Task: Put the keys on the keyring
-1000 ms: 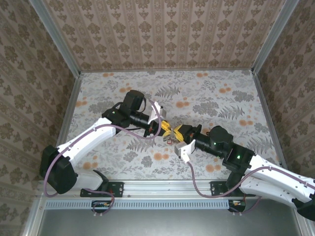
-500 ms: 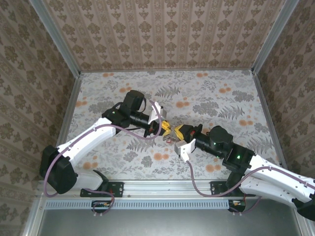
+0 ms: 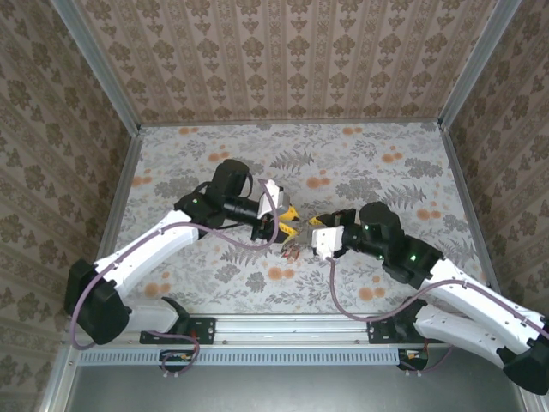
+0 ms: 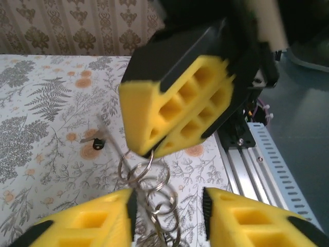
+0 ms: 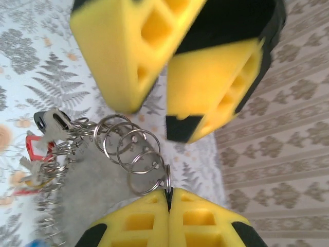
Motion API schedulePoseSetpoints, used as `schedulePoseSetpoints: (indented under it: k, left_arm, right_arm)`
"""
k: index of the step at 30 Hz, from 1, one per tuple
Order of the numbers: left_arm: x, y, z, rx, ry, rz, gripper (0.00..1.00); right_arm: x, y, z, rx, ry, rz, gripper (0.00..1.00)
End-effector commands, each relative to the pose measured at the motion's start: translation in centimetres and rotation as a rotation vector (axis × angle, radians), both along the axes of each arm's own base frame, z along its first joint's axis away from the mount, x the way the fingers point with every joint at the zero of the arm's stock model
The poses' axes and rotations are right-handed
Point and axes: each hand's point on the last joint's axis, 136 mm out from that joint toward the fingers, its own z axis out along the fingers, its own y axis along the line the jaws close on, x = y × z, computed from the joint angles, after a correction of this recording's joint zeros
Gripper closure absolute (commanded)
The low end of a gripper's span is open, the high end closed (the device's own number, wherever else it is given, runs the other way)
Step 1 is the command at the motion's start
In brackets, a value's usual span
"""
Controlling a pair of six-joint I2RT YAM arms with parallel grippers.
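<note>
Rings (image 5: 129, 154), several, chained beside keys (image 5: 43, 141)

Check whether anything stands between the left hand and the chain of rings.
Nothing visible does. The left hand stands open, and the chain of rings shows in the gap between its fingers. The right hand pinches the chain's end ring.

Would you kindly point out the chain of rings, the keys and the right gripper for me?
chain of rings (image 5: 131, 147), right wrist view, on the overlapping middle rings.
keys (image 5: 34, 146), right wrist view, on the red head.
right gripper (image 5: 168, 198), right wrist view, at the seam between its shut fingers.
</note>
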Motion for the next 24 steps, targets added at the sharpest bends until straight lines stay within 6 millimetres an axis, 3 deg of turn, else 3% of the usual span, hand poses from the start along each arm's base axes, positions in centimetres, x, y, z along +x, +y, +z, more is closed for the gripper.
schedulePoseSetpoints:
  k: [1, 6, 10, 13, 18, 21, 24]
  left_arm:
    - [-0.9, 1.3, 0.8, -0.024, -0.034, 0.001, 0.51]
    - [-1.6, 3.8, 2.0, -0.061, -0.115, 0.025, 0.44]
    - [-0.5, 4.0, 2.6, -0.063, -0.224, 0.077, 0.45]
    - [0.9, 3.0, 2.5, -0.056, -0.271, 0.108, 0.51]
    - [1.4, 0.9, 1.1, -0.015, -0.319, 0.091, 0.62]
    - [1.1, 0.1, 1.1, -0.028, -0.337, 0.071, 0.82]
    - [1.0, 0.0, 0.9, -0.028, -0.359, 0.073, 0.82]
  right_arm:
    - [-0.8, 0.6, 2.4, 0.117, 0.118, 0.071, 1.0]
    - [-1.1, 0.6, 2.6, 0.123, 0.188, 0.151, 1.0]
    - [-1.5, 1.0, 3.2, 0.121, 0.227, 0.208, 1.0]
    - [-1.5, 1.5, 3.5, 0.13, 0.253, 0.232, 1.0]
    - [-1.1, 2.1, 3.7, 0.166, 0.287, 0.234, 1.0]
    - [-0.9, 2.5, 3.9, 0.191, 0.305, 0.236, 1.0]
    - [-0.9, 2.6, 3.9, 0.198, 0.326, 0.235, 1.0]
